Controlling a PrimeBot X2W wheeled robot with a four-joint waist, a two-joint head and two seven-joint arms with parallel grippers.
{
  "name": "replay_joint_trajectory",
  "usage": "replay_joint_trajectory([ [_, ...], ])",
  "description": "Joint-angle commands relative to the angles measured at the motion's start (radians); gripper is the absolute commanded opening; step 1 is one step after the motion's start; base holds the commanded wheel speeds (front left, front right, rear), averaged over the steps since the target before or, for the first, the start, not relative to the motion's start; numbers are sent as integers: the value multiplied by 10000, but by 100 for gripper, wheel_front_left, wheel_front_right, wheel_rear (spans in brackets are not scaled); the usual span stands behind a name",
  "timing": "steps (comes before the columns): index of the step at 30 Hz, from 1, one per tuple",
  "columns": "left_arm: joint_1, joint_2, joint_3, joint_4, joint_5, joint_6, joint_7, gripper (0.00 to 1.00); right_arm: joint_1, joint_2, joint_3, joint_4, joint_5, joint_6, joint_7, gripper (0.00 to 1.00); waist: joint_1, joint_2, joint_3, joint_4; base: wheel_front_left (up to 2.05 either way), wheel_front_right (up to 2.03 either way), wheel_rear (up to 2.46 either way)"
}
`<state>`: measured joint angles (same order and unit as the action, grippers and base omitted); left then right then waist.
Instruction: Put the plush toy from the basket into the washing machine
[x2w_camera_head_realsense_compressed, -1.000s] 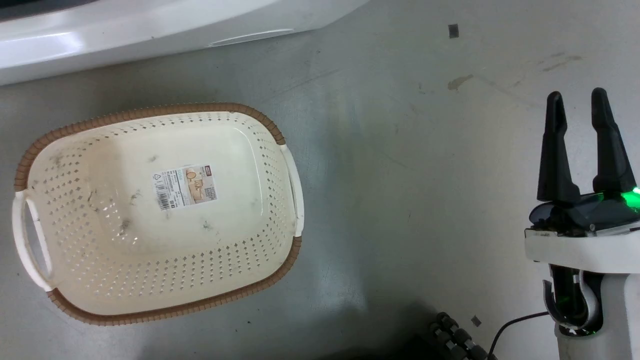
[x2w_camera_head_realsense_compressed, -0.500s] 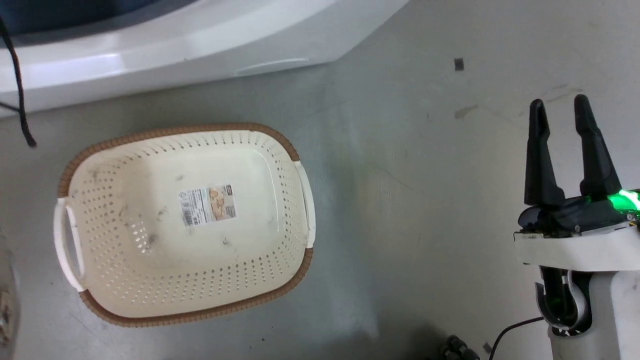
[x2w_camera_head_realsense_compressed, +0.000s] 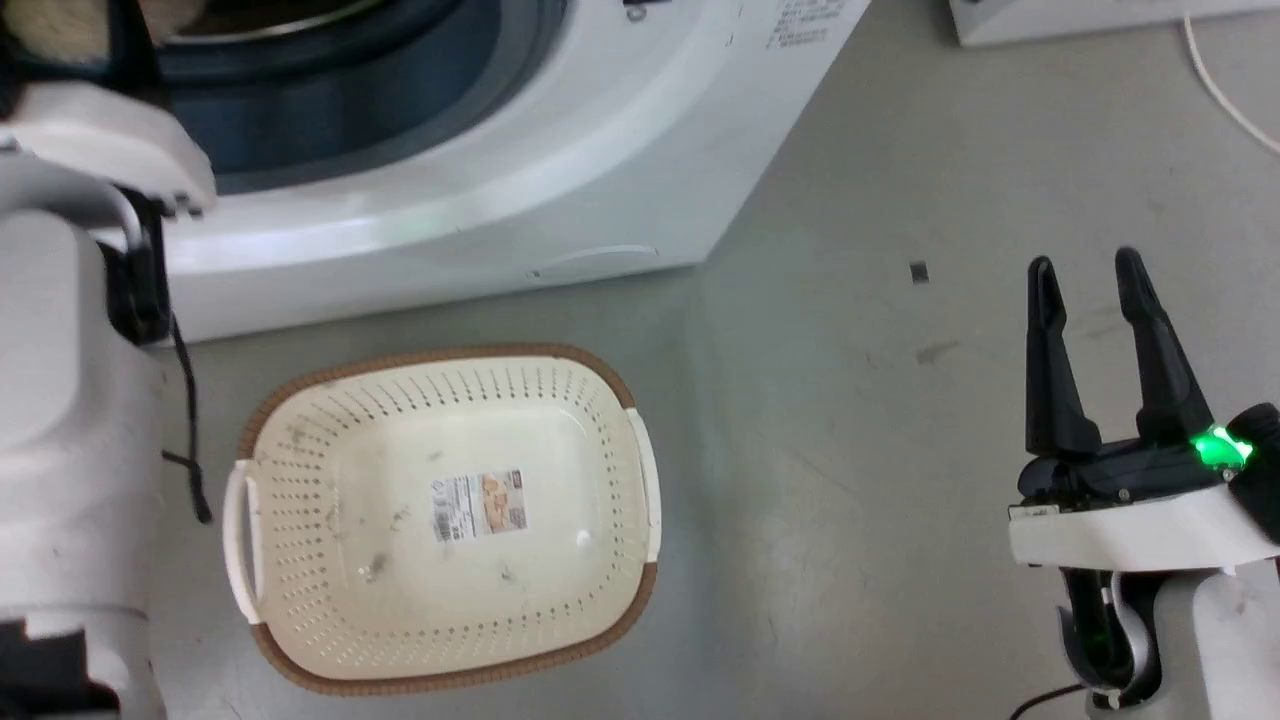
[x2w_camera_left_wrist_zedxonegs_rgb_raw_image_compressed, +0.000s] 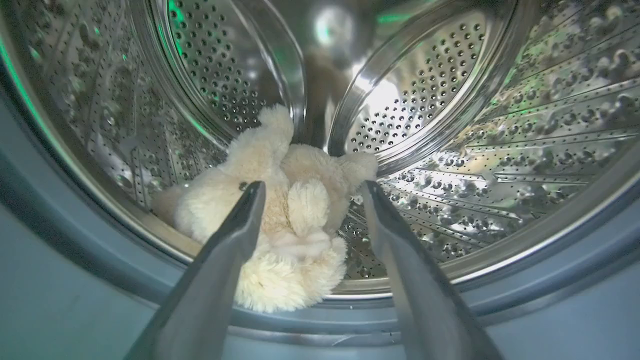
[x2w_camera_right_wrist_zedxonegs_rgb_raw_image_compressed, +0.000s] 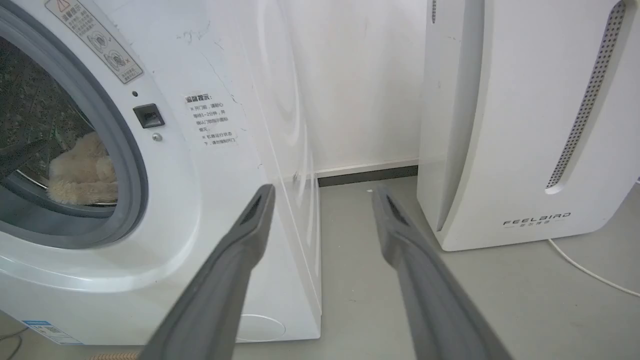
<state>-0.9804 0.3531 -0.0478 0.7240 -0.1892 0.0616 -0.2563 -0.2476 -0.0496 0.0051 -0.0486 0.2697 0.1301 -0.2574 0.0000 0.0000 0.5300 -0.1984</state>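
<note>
Hidden/cut off: in the head view the left arm's pale forearm (x2w_camera_head_realsense_compressed: 70, 400) blocks the left edge, and its hand runs off the top-left corner. A cream fuzzy patch shows there, probably the plush toy (x2w_camera_left_wrist_zedxonegs_rgb_raw_image_compressed: 280, 220), but too little shows to be sure. The washing machine (x2w_camera_head_realsense_compressed: 500, 200) is cropped in that view to its lower front and part of the grey door ring. The door can't be made out in any view.

Counts: one toy, one basket (x2w_camera_head_realsense_compressed: 440, 352), one washer, one white FEELBIRD appliance (x2w_camera_right_wrist_zedxonegs_rgb_raw_image_compressed: 525, 125), two hands.

Left wrist view: left hand (x2w_camera_left_wrist_zedxonegs_rgb_raw_image_compressed: 312, 186) points into the steel drum with its fingers spread. The toy lies in the drum at the front lip, between and behind the two fingers. The left finger overlaps the fur, and I cannot tell whether it actually touches. One dark eye is visible beside that fingertip.

Right wrist view: the toy shows as a beige lump low in the door opening, inside the ring. The appliance stands right of the washer, with bare floor (x2w_camera_right_wrist_zedxonegs_rgb_raw_image_compressed: 360, 240) between them and a white cable (x2w_camera_right_wrist_zedxonegs_rgb_raw_image_compressed: 590, 270) beside it.

Head view: the basket sits on the floor in front of the washer, just apart from it, its bottom label (x2w_camera_head_realsense_compressed: 480, 505) exposed. Right hand (x2w_camera_head_realsense_compressed: 1084, 260) is well right of the basket, fingers apart and gripping nothing, with a green light at its base.
</note>
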Motion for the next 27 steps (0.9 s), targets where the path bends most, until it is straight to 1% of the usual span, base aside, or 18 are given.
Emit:
replay_joint_trajectory([
  [1, 431, -94, 28, -260, 96, 53, -55, 100, 190, -6, -10, 75, -87, 6, -44, 100, 0, 0, -620, 232, 0, 0, 0],
  [7, 2688, -697, 309, -1702, 238, 182, -55, 100, 636, -6, 9, 119, -246, 6, -44, 100, 0, 0, -1721, 536, 0, 0, 0],
  [11, 4256, -1213, 426, -2925, 447, 263, -55, 100, 966, -6, -75, 148, -348, 6, -44, 100, 0, 0, -2406, 764, 0, 0, 0],
  [18, 6762, -1952, 420, -4546, 869, 129, -55, 100, 1663, -6, -139, 84, -649, 6, -44, 100, 0, 0, -3575, 1247, 0, 0, 0],
  [22, 7988, -2298, 332, -4959, 1039, 21, -55, 100, 2185, -6, -240, 83, -829, 6, -44, 100, 0, 0, -4242, 1565, 0, 0, 0],
  [23, 7988, -2298, 332, -4959, 1039, 21, -55, 100, 2185, -6, -240, 83, -829, 6, -44, 100, 0, 0, -4242, 1565, 0, 0, 0],
  [27, 8811, -2498, 276, -5035, 1115, -77, -55, 100, 2625, -6, -317, 79, -945, 6, -44, 100, 0, 0, -4753, 1834, 0, 0, 0],
])
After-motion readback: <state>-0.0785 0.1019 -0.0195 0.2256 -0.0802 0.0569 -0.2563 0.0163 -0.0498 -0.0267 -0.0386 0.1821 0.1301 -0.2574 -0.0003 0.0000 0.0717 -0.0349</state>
